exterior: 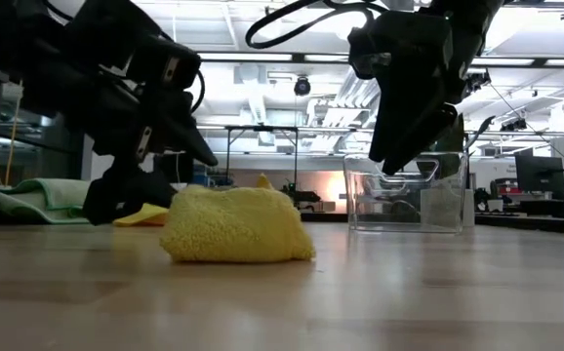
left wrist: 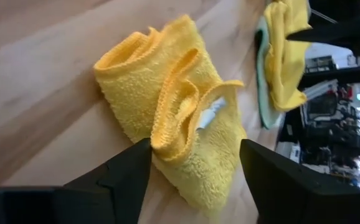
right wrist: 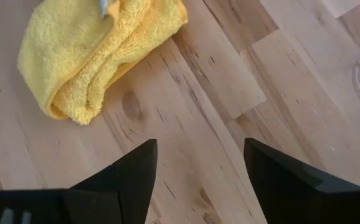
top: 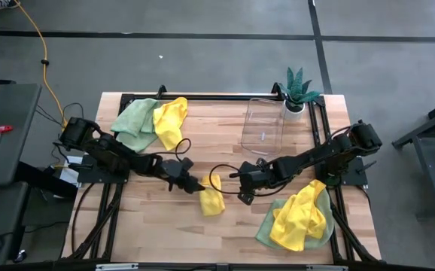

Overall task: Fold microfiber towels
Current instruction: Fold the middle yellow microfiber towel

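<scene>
High view puts the folded yellow towel (top: pixel 212 202) near table (top: pixel 157 233) centre, left claw (top: pixel 189 182) open at its ten o'clock, right claw (top: pixel 241 188) open and empty at two o'clock. Loose folds may spring apart if a finger snags them.

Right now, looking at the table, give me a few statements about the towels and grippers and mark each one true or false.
1. The folded yellow towel lies on the table between the two grippers. True.
2. The left gripper is clamped shut on that towel. False: its fingers are open on either side of the towel.
3. The right gripper is open and holds nothing. True.
4. The clear container has a green towel inside. False: no towel shows in it.
5. A yellow towel lies on top of a green towel near the right arm. True.
</scene>
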